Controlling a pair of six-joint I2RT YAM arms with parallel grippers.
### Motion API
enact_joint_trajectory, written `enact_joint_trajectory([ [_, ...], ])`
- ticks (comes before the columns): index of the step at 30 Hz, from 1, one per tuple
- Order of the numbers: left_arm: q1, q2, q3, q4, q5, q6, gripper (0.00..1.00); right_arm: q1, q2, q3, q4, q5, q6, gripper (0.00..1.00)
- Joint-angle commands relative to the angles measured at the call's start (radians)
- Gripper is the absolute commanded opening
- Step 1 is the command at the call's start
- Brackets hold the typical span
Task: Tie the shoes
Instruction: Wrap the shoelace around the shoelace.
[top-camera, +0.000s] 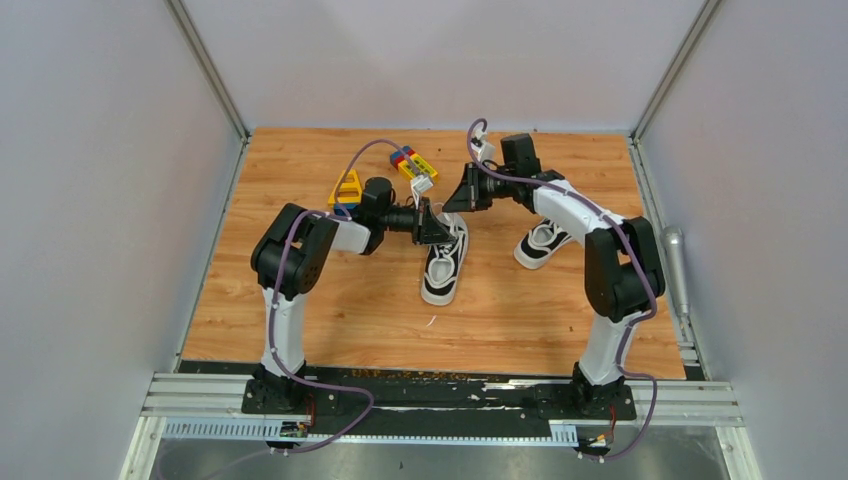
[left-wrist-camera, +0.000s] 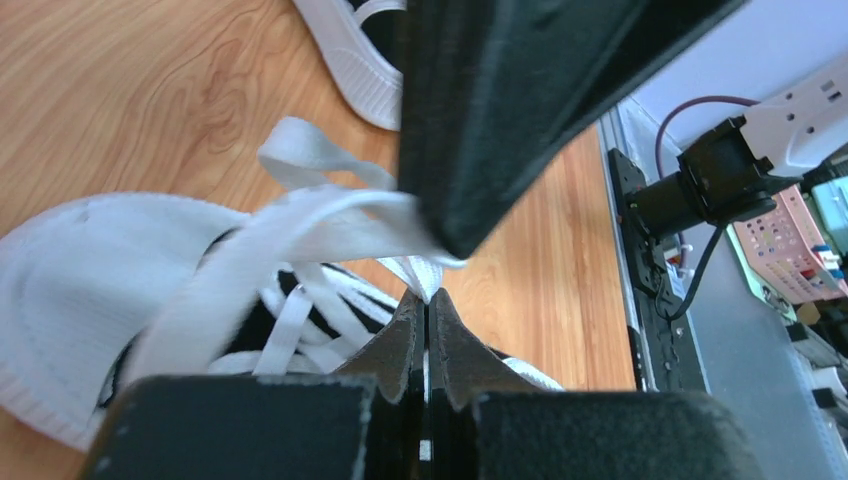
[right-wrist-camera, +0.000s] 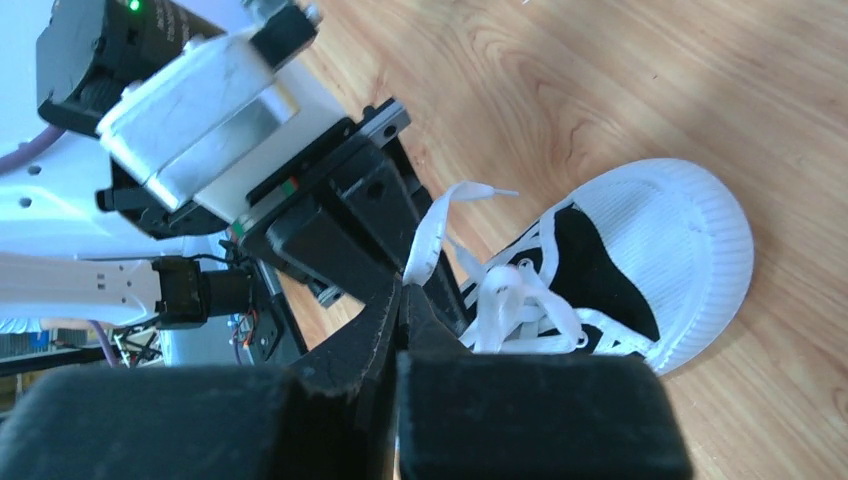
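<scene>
White, flat and limp, calls for a firm pinch near the eyelets on the light, probably slippery laces (right-wrist-camera: 520, 310) of the soft black canvas shoe (top-camera: 443, 268) with ribbed rubber toe cap (right-wrist-camera: 690, 240), lying on the tabletop (top-camera: 330, 310) near its twin (top-camera: 540, 243); finds left gripper (left-wrist-camera: 427, 298) and right gripper (right-wrist-camera: 402, 292) both clamped tight on lace strands.

Robot lab cell: grey panel walls (top-camera: 100, 200), alu rails (top-camera: 200, 398).

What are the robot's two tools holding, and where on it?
Both hold white laces of the middle shoe: the left tool pinches a strand over the shoe, the right tool pinches one near its loose tip.
</scene>
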Motion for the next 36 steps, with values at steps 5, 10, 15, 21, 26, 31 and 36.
enact_joint_trajectory([
  [5, 0.015, -0.029, -0.029, -0.063, -0.077, 0.018, 0.00, -0.001, -0.079, -0.027, 0.008, -0.139, -0.041, 0.00],
  [10, 0.015, -0.019, -0.020, -0.077, -0.081, 0.020, 0.00, 0.003, -0.077, -0.024, -0.036, -0.183, -0.111, 0.00],
  [15, 0.015, 0.006, -0.015, -0.009, -0.074, -0.039, 0.00, 0.012, -0.094, -0.051, -0.082, -0.214, -0.186, 0.00],
  [21, 0.017, 0.038, -0.017, 0.127, -0.058, -0.148, 0.00, 0.023, -0.149, -0.121, -0.067, -0.192, -0.258, 0.00],
  [26, 0.017, 0.039, -0.009, 0.107, -0.057, -0.135, 0.00, 0.048, -0.200, -0.153, -0.065, -0.243, -0.402, 0.00],
  [31, 0.017, 0.049, -0.001, 0.076, -0.058, -0.116, 0.00, 0.066, -0.217, -0.162, -0.144, -0.258, -0.578, 0.00],
  [36, 0.017, 0.045, 0.004, 0.050, -0.036, -0.094, 0.00, 0.069, -0.186, -0.170, -0.187, -0.222, -0.646, 0.00],
])
